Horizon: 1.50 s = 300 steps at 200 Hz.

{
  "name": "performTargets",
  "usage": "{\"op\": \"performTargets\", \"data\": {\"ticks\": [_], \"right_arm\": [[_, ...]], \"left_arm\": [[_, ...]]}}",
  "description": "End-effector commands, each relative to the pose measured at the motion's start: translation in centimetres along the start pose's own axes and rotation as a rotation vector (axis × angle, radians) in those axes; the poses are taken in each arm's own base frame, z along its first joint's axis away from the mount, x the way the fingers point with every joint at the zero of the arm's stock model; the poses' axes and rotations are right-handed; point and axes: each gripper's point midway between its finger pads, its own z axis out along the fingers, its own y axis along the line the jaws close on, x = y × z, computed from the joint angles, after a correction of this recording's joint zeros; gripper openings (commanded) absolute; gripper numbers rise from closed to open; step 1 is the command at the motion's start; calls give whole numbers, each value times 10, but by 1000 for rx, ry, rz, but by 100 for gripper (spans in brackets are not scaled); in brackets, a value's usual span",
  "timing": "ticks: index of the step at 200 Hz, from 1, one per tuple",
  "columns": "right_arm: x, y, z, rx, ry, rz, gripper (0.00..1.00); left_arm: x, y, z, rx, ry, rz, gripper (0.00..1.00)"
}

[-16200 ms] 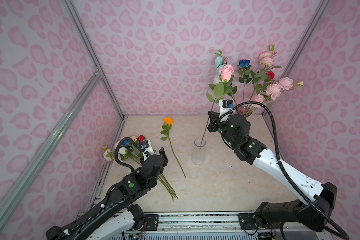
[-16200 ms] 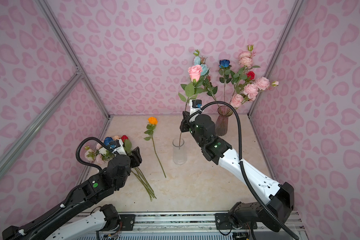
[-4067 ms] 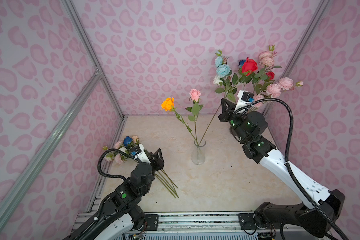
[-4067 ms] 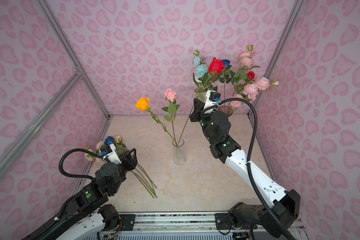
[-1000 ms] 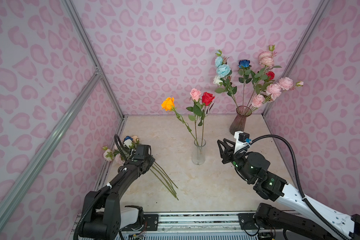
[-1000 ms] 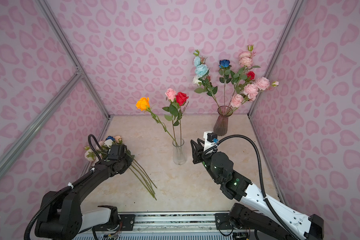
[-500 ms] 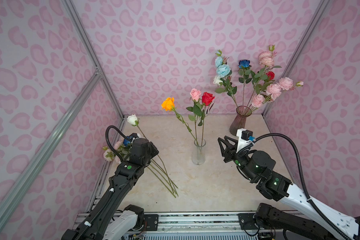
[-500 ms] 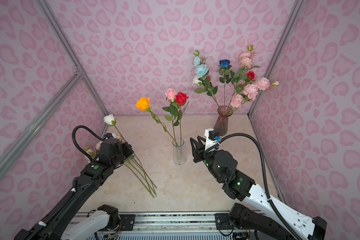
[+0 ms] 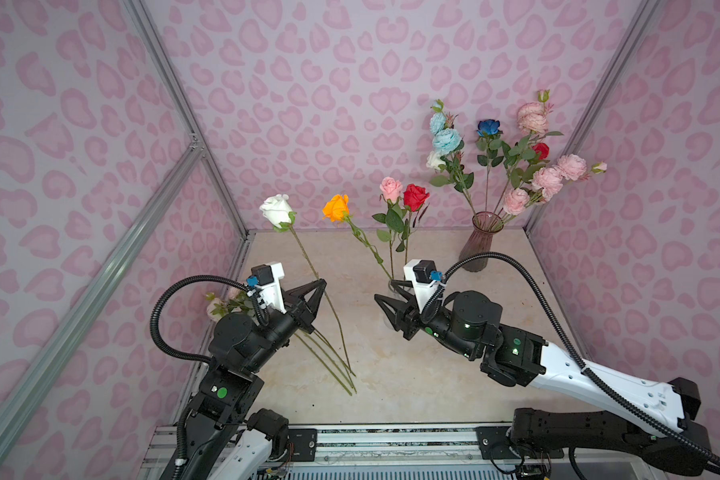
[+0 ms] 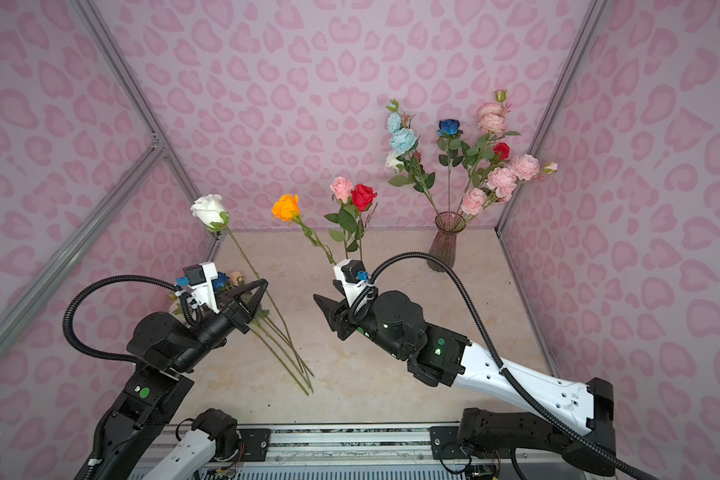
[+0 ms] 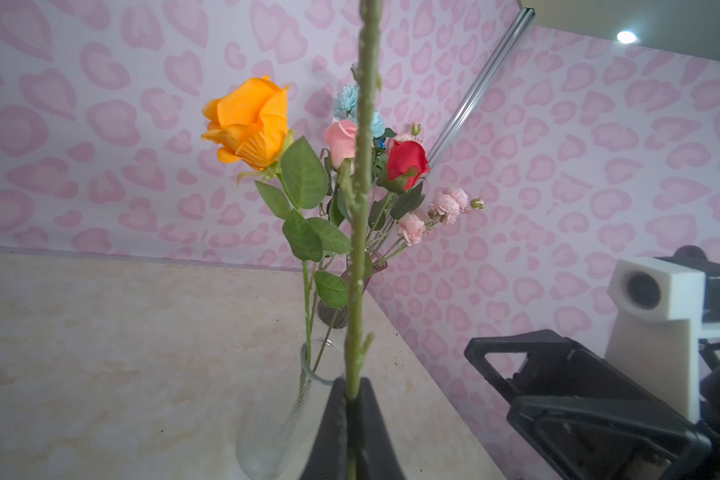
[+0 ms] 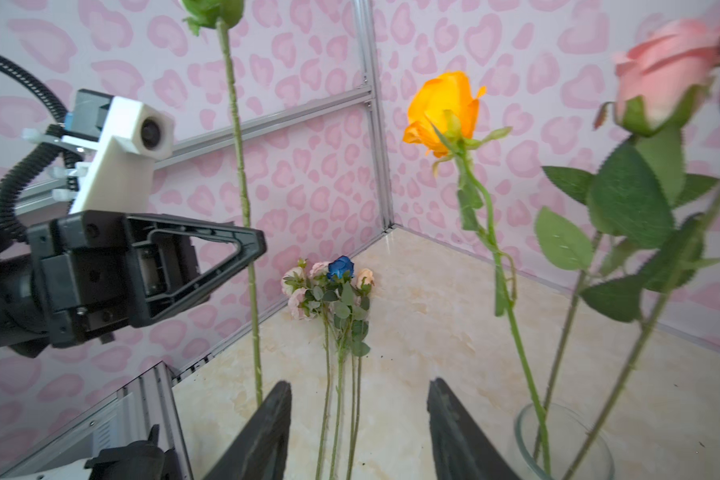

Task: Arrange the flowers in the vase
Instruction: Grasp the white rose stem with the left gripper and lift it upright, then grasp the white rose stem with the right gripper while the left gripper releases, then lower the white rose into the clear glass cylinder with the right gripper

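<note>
Holding a White Rose Beside a Vase of Three

The left gripper [image 9: 319,286] was clamped shut on the bare green stem of a white rose [image 9: 276,210], which leaned slightly with its head raised above the arm. Whether its lower end touched the marble-look tabletop [image 9: 412,374] could not be told. The right gripper [image 12: 358,386] faced it across a gap, jaws parted and holding nothing.

Just behind that gripper stood the clear glass vase [image 11: 262,440], with an orange rose [image 9: 336,207], a pink rose [image 9: 390,188] and a red rose [image 9: 415,195] in it. In both top views the gripper and its wrist camera covered most of the glass, leaving only a bit of rim. From the left wrist, the held stem cut straight across the tinted vase and the edge of the pink rose.

Loose flowers [image 12: 337,286], a dark blue head among pale pink ones, lay on the table by the left wall, stems running toward the front edge. The left arm hid part of that bunch from above. A tinted vase [image 9: 476,245] with a fuller bouquet [image 9: 546,183] stood in the far right corner, well apart from both grippers.
</note>
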Motion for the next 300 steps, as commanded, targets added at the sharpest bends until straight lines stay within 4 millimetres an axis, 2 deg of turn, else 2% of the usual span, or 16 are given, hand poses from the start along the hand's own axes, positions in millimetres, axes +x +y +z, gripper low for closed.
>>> {"op": "performTargets", "data": {"ticks": [1,24,59,82,96,117,133,146,165,187,209,230,245,264,282,300], "right_arm": [[1,25,14,-86,20,-18,54],[5,42,30,-144,53,32,54],[12,41,40,-127,55,63,49],[11,37,41,-104,45,66,33],[10,37,41,-106,38,67,15],[9,37,42,-107,30,66,6],[9,36,42,-100,24,66,4],[6,35,42,-94,15,69,4],[4,33,41,-88,-3,72,4],[-4,24,34,-40,-30,45,4],[-24,7,20,41,-78,-20,4],[-57,-14,6,134,-147,-84,3],[-82,-32,-4,207,-208,-121,3],[-108,-54,-10,291,-263,-152,3],[-124,-76,-11,347,-288,-151,3],[-130,-90,-7,376,-287,-154,3]], "left_arm": [[-10,-34,5,140,-6,80,3],[-10,-47,14,179,10,100,3],[-12,-58,20,208,19,114,3],[-11,-61,20,218,22,114,3],[-9,-61,20,218,27,111,4],[-7,-61,20,223,33,105,7],[-7,-63,17,230,35,107,9],[-8,-64,13,228,30,112,19],[-13,-57,5,176,6,125,43],[-22,-30,-8,16,-67,123,54],[-21,31,-23,-291,-155,42,56],[-1,98,-51,-639,-201,-67,56],[22,133,-70,-825,-214,-137,57],[47,153,-77,-905,-192,-188,57],[61,157,-72,-900,-159,-214,57],[66,158,-71,-905,-139,-217,57]]}}
